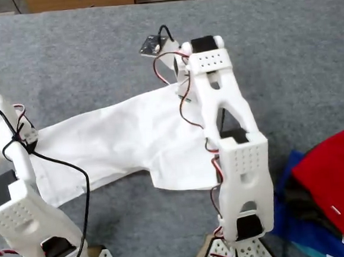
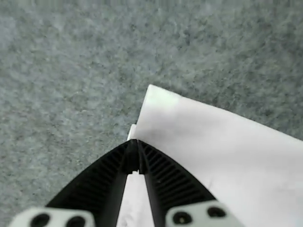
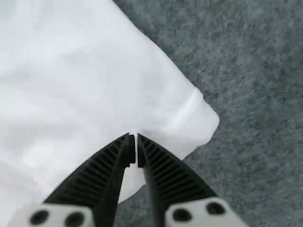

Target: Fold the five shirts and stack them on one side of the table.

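Left claw [image 2: 134, 147], right claw [image 3: 133, 140] grip shirt [image 1: 119, 138].

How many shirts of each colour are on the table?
white shirt: 1
red shirt: 1
blue shirt: 1
dark shirt: 1
Total: 4 that I can tell apart; more may be hidden under the red one.

Robotics lab bench: grey felt table [image 1: 65, 59], wire-strung white arm [image 1: 232, 130], wooden cabinet [image 1: 78, 0] behind
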Controlling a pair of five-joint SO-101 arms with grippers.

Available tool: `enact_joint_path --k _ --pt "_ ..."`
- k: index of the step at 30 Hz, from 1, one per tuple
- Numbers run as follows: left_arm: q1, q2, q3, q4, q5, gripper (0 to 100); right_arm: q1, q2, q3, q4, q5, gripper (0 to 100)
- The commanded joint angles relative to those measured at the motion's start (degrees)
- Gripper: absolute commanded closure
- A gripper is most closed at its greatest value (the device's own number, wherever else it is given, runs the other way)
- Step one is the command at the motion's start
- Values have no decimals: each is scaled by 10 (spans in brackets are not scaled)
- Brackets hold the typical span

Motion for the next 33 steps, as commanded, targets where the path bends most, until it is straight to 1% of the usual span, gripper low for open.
enact_joint_path --k 1,6,10,12,17,20,22,24,27,28,30,33 --pt "-2 14 -55 -9 8 980 22 31 -4 -28 -4 972" --pt "-6 63 -117 -6 6 980 31 52 -4 -30 -3 972" --pt "-13 85 -133 -3 -28 980 30 51 -7 -31 -1 972" --pt "-24 83 -130 -1 -37 980 29 51 -32 -18 -4 972" --pt "-35 43 -131 53 -71 980 22 26 -139 79 0 970" --pt "-41 -7 -124 58 -75 980 21 2 -196 147 5 970" --pt "-42 -47 -113 60 -76 980 21 -13 -225 190 22 968" --pt "-42 -93 -90 62 -76 980 21 -31 -229 200 23 942" --pt "-40 -167 -22 59 -83 976 22 -75 -186 200 36 875" --pt "-40 -192 4 55 -99 975 20 -95 -155 200 47 868" --pt "-42 -241 63 35 -116 967 5 -145 -73 200 69 871" --pt "-53 -302 141 5 -119 917 -18 -248 82 197 92 875"
